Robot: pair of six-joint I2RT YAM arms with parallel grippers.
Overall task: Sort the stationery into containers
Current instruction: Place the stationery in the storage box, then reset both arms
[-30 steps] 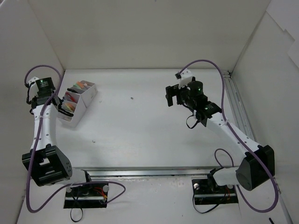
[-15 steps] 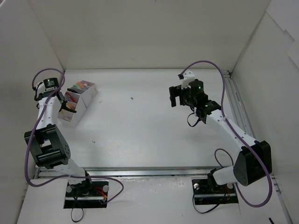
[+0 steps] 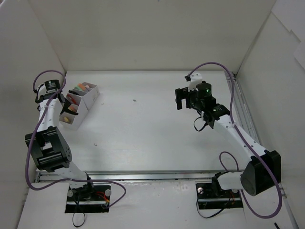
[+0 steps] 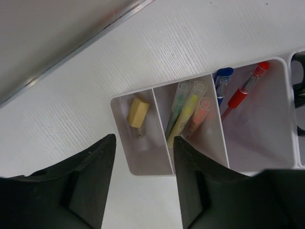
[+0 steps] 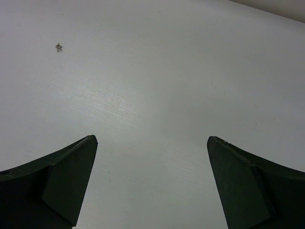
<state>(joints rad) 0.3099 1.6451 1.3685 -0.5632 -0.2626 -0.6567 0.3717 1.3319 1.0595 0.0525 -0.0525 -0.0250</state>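
Organiser point(image 4: 257, 138) runs off my left wrist view's right edge; its end compartment shows only part of a black item point(image 4: 298, 56). Speck point(image 5: 59, 46) under my right wrist: too small to identify.

Organiser point(image 4: 143, 155): one, four compartments showing. Eraser point(image 4: 138, 112): one, tan. Highlighters point(image 4: 183, 121): three, being green, yellow, orange. Pens: two, a blue pen point(image 4: 222, 80) and a red pen point(image 4: 242, 93). Scissors point(image 4: 300, 101): one black-handled pair, only partly seen.
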